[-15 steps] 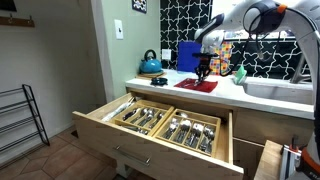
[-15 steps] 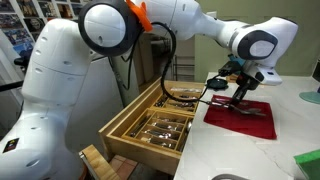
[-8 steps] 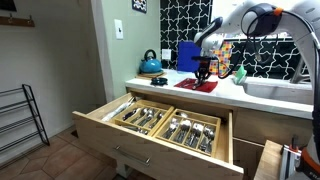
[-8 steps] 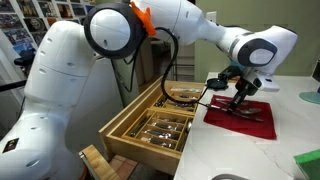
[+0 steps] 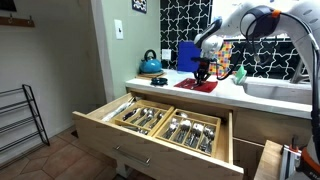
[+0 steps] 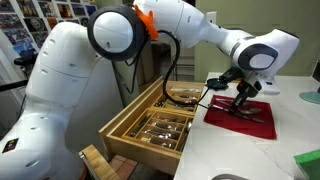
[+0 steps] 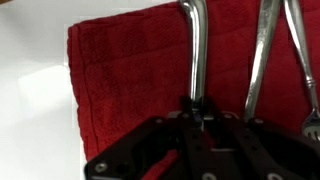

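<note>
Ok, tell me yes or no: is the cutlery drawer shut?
No, the drawer stands pulled far out under the counter, its cutlery in plain sight.

From my screen I see a wooden drawer (image 5: 118, 147) pulled wide open below the tabletop (image 5: 160, 83), its two trays packed with cutlery (image 5: 146, 118). A teal kettle (image 5: 151, 65) stands at the tabletop's far end, near a blue box (image 5: 188, 55) set against the black-and-white patterned wall (image 5: 180, 20). A sink (image 5: 275, 90) lies further along. A light switch (image 5: 118, 30) sits on the pale wall, and a metal rack (image 5: 20, 118) stands on the floor. Something green (image 6: 308, 163) lies at a picture's edge.
</note>
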`<control>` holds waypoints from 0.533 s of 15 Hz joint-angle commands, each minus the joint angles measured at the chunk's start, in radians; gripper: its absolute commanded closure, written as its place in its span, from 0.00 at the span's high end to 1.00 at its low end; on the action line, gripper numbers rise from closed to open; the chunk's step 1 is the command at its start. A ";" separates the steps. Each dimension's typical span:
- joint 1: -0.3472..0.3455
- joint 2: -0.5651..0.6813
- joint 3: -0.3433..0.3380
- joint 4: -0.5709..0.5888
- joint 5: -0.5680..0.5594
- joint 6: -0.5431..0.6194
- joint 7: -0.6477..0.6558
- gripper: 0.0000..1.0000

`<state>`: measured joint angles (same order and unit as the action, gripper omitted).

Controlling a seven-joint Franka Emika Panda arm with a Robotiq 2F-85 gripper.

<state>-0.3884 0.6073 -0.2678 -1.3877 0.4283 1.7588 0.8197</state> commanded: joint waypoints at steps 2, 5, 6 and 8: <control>-0.016 0.008 0.011 0.004 0.034 0.026 0.020 0.05; -0.015 0.006 0.012 0.001 0.036 0.037 0.020 0.05; -0.014 0.005 0.012 0.002 0.034 0.038 0.019 0.05; -0.012 0.003 0.013 0.001 0.028 0.036 0.013 0.43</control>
<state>-0.3895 0.6080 -0.2667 -1.3877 0.4412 1.7826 0.8268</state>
